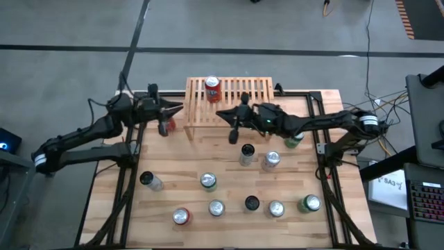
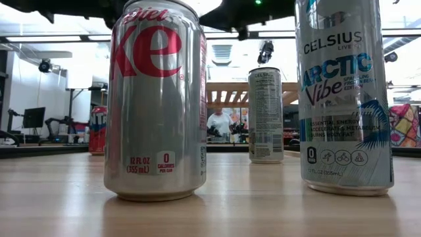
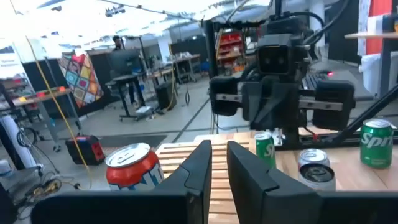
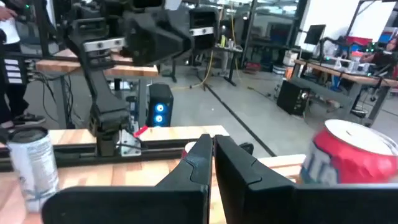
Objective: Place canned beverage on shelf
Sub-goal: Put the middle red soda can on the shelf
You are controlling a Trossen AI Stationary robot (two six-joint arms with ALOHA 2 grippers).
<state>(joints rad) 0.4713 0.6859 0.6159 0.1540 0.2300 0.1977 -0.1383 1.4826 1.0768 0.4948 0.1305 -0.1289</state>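
One red can (image 1: pixel 212 89) stands upright on the shelf (image 1: pixel 244 92), toward its left end. About ten more cans are on the table (image 1: pixel 173 198) in front of the shelf.

High view:
- Left gripper (image 1: pixel 177 110) is just off the shelf's left end, pointing at it.
- A second red can (image 1: pixel 165 127) sits on the table by the shelf's left front leg, close under that gripper. Can't tell if they touch.
- Right gripper (image 1: pixel 225 114) hangs over the shelf's front edge, near the middle.
- Both grippers are empty.

Low view:
- A Diet Coke can (image 2: pixel 158 99) and a Celsius can (image 2: pixel 343 99) fill the foreground, well in front of the shelf.
- A slim can (image 2: pixel 266 115) stands between them, nearer the shelf.
- The shelf shows only as wood legs and slats behind.

Left wrist view:
- The fingers are nearly together with a thin gap and nothing in it.
- The shelf's red can (image 3: pixel 130 167) is just beside the fingers (image 3: pixel 198 171).
- The right arm is opposite, across the slats.

Right wrist view:
- The fingers (image 4: pixel 198 158) are pressed together, holding nothing.
- The same red can (image 4: pixel 354 155) is close alongside.

Risks, my read:
- Both grippers flank the placed can. A sideways swing on retreat could clip it and tip it or push it off the back of the shelf.
- The arms face each other at close range over the shelf, so a collision is likely if both move inward.
- A left arm drop could knock over the red can by the leg.
- The table cans are spread out, but closed fingers coming down for the next pick may topple the target can. Open them first.
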